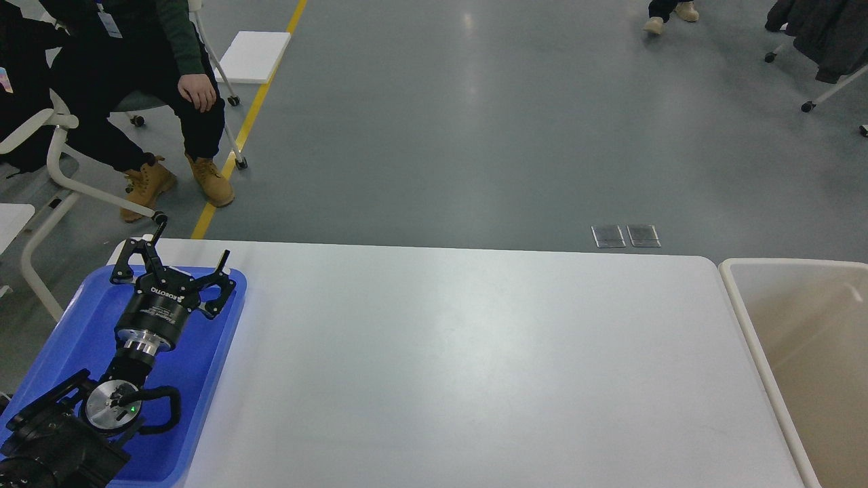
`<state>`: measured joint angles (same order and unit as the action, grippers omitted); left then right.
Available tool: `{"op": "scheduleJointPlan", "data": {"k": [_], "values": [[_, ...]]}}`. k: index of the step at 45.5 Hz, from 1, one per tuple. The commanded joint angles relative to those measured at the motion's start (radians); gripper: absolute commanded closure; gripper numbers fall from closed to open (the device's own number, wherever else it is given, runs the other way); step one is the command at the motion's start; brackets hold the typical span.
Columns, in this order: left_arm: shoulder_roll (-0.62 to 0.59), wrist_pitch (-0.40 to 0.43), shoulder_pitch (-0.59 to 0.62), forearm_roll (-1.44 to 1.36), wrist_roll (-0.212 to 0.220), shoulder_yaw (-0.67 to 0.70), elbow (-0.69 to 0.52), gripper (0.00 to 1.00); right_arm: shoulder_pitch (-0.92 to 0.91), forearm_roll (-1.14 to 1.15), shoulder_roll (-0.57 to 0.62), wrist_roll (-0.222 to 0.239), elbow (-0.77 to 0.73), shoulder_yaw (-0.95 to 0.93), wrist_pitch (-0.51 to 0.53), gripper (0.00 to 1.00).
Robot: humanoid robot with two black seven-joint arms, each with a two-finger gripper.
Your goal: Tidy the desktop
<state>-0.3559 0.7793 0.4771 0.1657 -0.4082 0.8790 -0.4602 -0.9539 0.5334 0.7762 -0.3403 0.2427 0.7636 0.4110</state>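
The desktop (461,366) is a wide plain white tabletop with rounded corners, filling the lower part of the head view. I see no loose objects on its bare surface. My left gripper (190,245) hovers over the far end of the blue tray (203,366) at the desktop's left side. Its two fingers are spread wide apart and hold nothing. My right arm and gripper are out of view.
A beige white-rimmed bin (736,308) stands against the desktop's right edge. A seated person (156,74) in tan boots and a white chair (47,163) are beyond the far left corner. Grey floor lies behind the table.
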Motion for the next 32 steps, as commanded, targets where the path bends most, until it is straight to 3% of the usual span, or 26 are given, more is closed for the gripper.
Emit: {"op": "scheduleJointPlan", "data": {"k": [1,10,22,32], "values": [[0.000,0.000,0.000,0.000,0.000,0.000,0.000,0.01,-0.032,-0.010,0.009,0.000,0.024,-0.092,0.000,0.00],[0.000,0.000,0.000,0.000,0.000,0.000,0.000,0.01,-0.137,-0.010,0.055,0.001,0.096,-0.139,0.023,0.00],[0.000,0.000,0.000,0.000,0.000,0.000,0.000,0.01,-0.393,-0.010,0.182,0.000,0.383,-0.136,0.020,0.00],[0.000,0.000,0.000,0.000,0.000,0.000,-0.002,0.01,-0.488,-0.010,0.196,0.001,0.411,-0.141,0.023,0.00]]}}
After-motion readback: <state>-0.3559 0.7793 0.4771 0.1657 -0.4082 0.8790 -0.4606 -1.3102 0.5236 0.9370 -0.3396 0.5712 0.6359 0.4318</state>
